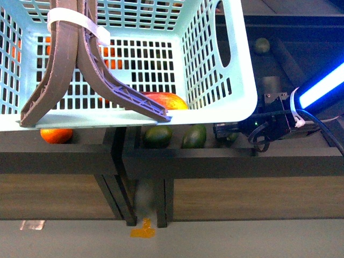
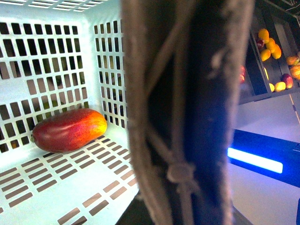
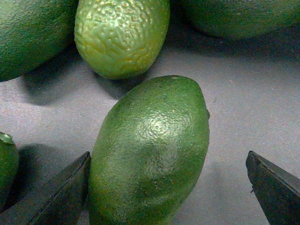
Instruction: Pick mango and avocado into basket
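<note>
**One fruit in the basket, one between the jaws**

At left the teal basket [image 1: 107, 119] hangs raised, with the mango [image 1: 166, 100] lying on its floor. The left jaws are closed on the basket's handle. Further right, over the dark shelf [image 1: 231, 156], the right jaws stand apart, flanking the avocado [image 3: 150, 150]. More green fruit [image 3: 122, 35] lies nearby.

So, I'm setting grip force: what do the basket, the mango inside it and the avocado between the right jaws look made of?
Basket: moulded light teal plastic, glossy, with even slots. Mango: smooth, slightly shiny red-to-yellow skin; real or replica, can't tell. Avocado: green, finely pebbled, waxy sheen; likewise unclear.
</note>
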### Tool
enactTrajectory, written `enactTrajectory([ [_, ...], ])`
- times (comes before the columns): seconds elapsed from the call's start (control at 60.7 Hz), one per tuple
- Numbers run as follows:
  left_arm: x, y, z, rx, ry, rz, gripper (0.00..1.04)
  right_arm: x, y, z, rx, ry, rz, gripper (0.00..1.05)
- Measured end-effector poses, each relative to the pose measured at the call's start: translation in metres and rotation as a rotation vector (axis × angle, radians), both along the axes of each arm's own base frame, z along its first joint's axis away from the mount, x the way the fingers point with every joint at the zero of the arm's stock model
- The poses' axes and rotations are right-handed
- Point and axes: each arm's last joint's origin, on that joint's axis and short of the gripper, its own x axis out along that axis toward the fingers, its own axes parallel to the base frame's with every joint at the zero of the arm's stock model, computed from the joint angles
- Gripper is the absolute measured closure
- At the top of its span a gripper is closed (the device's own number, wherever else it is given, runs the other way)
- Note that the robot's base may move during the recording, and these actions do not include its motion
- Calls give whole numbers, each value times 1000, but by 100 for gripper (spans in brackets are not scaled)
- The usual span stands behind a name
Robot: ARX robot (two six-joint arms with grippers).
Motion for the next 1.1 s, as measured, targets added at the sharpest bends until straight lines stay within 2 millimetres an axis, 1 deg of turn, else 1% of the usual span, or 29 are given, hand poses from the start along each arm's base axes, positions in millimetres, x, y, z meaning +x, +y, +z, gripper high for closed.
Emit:
enactTrajectory([
  [0.346,0,0,0,0,0,0,99,4,0,-5,-5,-2,-15,8],
  [0.379,0,0,0,0,0,0,99,4,0,-5,-4,-2,-16,9],
  [0.461,0,0,0,0,0,0,99,5,0,-5,-4,-4,-17,20],
  [0.544,0,0,0,0,0,1,99,5,0,-5,-7,-11,-21,38],
  [0.593,0,0,0,0,0,0,99,5,0,-5,-7,-12,-22,43],
  [0.659,0,0,0,0,0,1,99,5,0,-5,-7,-13,-22,47],
  [0.791,0,0,0,0,0,0,99,6,0,-4,-7,-16,-22,49],
  [1.104,0,0,0,0,0,0,99,6,0,-4,-8,-19,-25,49],
])
